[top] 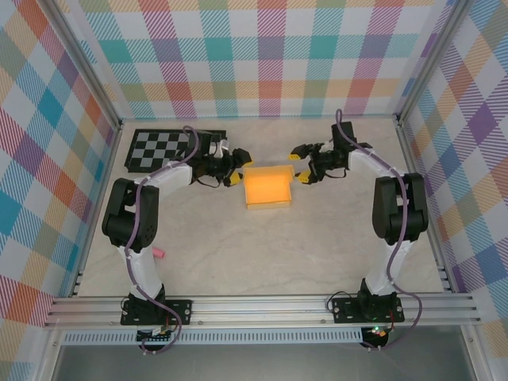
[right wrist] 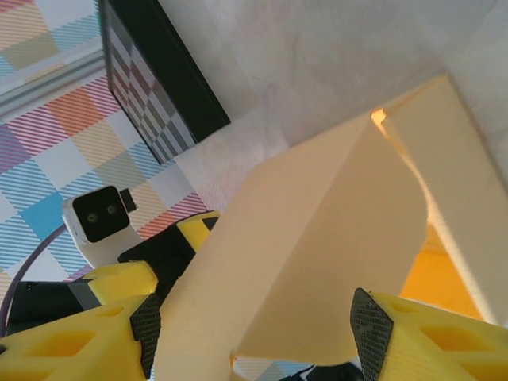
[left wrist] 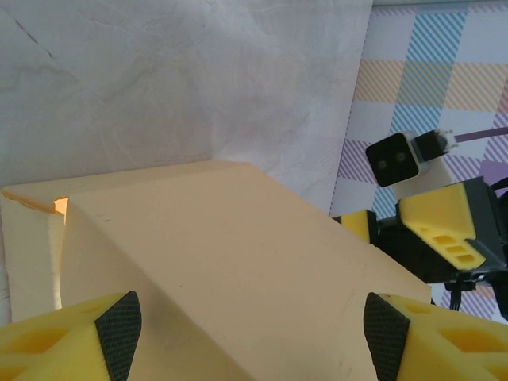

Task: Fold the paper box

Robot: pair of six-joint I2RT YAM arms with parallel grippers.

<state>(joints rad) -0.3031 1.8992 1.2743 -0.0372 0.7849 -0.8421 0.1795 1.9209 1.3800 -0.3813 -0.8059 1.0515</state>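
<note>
**Paper box half up, a gripper at each far corner: how I'd do this fold**

Nearest the arm bases it's just table and a little pink scrap by the left arm, well apart from the action. Mid-table sits the paper box, yellow-orange with its walls standing and the top open, so I'd call it partly folded.

The left gripper is at the box's far-left corner and the right gripper at the far-right one, each with jaws spread wide. From the left wrist, a broad side panel sits between the pads. From the right wrist, a loose curved flap hangs between that gripper's pads. I can't tell if any pad is actually touching card.

My take: keep the left side braced flat. Have the right one nudge the flap over along its crease, slowly, since thin card probably buckles if pushed mid-panel.

Past all that, the checkerboard lies far left, apart from the box.
</note>
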